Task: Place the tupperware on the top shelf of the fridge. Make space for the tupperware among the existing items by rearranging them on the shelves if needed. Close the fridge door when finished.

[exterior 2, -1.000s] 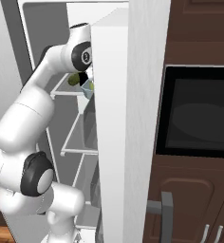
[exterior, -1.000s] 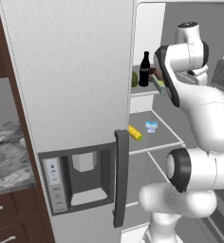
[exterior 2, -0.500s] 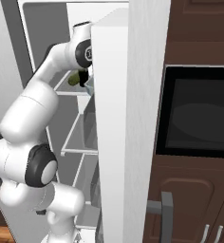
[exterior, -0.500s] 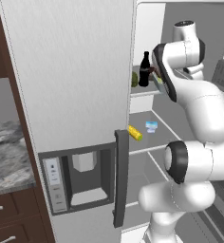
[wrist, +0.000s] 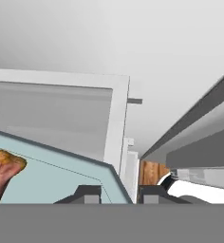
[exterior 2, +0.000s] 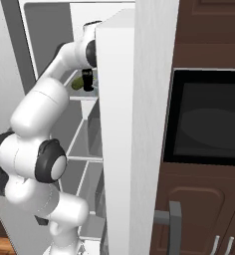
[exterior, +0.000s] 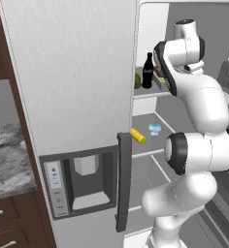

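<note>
The pale blue-green translucent rectangular tupperware [wrist: 57, 178] lies flat between the claw [wrist: 117, 193] tips up at the fridge's thin white top shelf [exterior: 144, 93], beside the dark bottle [exterior: 147, 70]; its corner points forward. Grip state: cannot tell.

Translucent plastic tupperware [wrist: 61, 182], matt brushed-metal fridge [exterior: 68, 72]

Pale blue-green tupperware [wrist: 61, 178], dark bottle [exterior: 147, 71], yellow cob [exterior: 138, 135]

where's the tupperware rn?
On the top shelf of the fridge, right of the dark bottle, partly behind the arm in the left base view; tupperware sits at the fingers.
</note>
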Motion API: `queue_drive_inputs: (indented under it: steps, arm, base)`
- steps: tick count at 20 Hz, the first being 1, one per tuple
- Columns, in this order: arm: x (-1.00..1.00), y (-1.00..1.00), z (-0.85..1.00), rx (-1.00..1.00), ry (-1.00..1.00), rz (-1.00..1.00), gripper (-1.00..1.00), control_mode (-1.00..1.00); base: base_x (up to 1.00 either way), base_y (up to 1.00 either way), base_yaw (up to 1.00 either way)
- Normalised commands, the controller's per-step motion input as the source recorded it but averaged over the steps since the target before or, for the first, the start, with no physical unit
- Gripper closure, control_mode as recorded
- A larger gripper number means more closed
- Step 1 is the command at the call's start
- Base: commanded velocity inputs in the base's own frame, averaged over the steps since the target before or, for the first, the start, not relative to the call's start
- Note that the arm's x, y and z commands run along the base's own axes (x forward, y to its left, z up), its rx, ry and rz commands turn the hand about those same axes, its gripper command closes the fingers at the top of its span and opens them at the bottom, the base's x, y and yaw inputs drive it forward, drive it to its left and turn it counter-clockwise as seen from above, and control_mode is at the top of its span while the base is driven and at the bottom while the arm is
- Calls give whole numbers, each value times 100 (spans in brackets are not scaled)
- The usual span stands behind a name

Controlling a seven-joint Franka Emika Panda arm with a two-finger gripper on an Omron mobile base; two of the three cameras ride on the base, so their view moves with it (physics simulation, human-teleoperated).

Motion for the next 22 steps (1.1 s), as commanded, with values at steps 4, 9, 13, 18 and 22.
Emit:
queue_drive_inputs:
  steps: [4,9,13,18,22]
  arm:
    - [39,-1,-31,-9,-3,0,100,-100]
    - [42,0,-45,-12,-8,0,100,-100]
    - [37,0,-45,-8,-11,-2,100,-100]
    - [28,-1,-42,0,-5,-8,100,-100]
    - [60,0,-28,0,-1,-12,100,-100]
  base:
    - [0,0,0]
    - [0,0,0]
    - [0,0,0]
    - [0,0,0]
    - [0,0,0]
